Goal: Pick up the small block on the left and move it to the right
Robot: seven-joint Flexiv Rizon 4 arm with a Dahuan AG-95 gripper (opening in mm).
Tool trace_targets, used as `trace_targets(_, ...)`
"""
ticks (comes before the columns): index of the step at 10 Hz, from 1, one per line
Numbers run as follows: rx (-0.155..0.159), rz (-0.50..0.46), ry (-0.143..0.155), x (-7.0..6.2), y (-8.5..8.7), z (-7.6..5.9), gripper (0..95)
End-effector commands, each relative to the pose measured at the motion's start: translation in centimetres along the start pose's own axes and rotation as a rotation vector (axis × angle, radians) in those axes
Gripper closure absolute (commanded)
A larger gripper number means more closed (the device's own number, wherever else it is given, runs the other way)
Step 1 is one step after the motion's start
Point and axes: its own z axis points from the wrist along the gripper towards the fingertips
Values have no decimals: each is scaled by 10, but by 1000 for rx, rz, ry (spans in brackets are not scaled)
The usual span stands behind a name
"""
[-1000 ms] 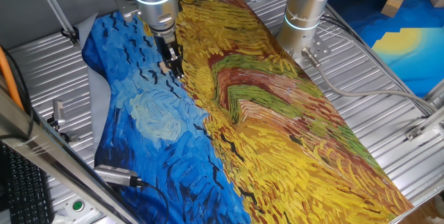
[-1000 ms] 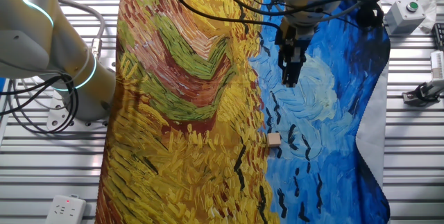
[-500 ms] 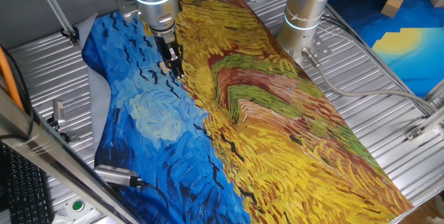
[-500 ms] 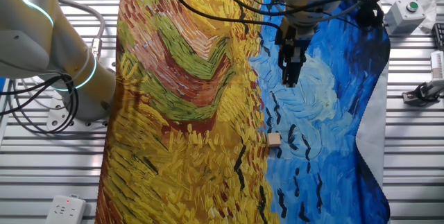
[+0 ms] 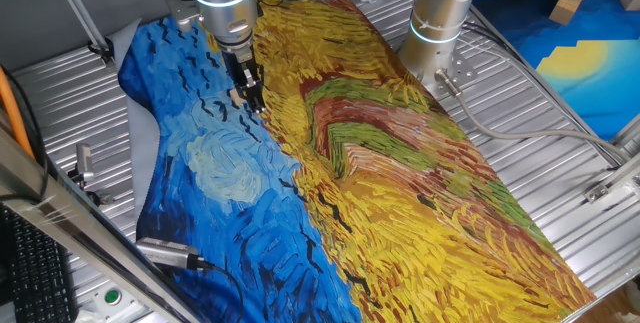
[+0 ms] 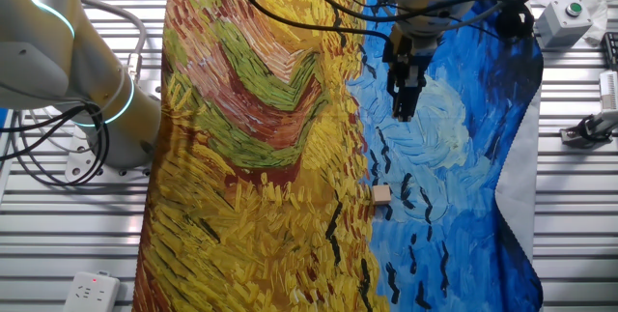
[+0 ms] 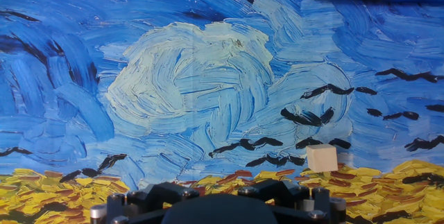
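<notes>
The small block is a tiny pale tan cube. It lies on the painted cloth where the yellow part meets the blue part. In the hand view it sits at the lower right. In one fixed view it peeks out just left of the fingers. My gripper hangs above the blue part of the cloth, apart from the block and holding nothing. It also shows in both fixed views. The fingers look narrow and dark. The hand view shows only the gripper body, not the fingertips.
A second arm stands at the yellow edge of the cloth and also shows in the other fixed view. A larger wooden block sits far off on another cloth. A grey button box and clamps lie on the slatted table.
</notes>
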Motion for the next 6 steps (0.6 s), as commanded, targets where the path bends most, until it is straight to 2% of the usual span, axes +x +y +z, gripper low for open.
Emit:
trace_targets(1, -64, -29, 3, 0, 0, 0, 950)
trace_targets(4, -62, -42, 4, 0, 0, 0, 950)
trace_targets(6, -54, -28, 20, 0, 0, 0, 950)
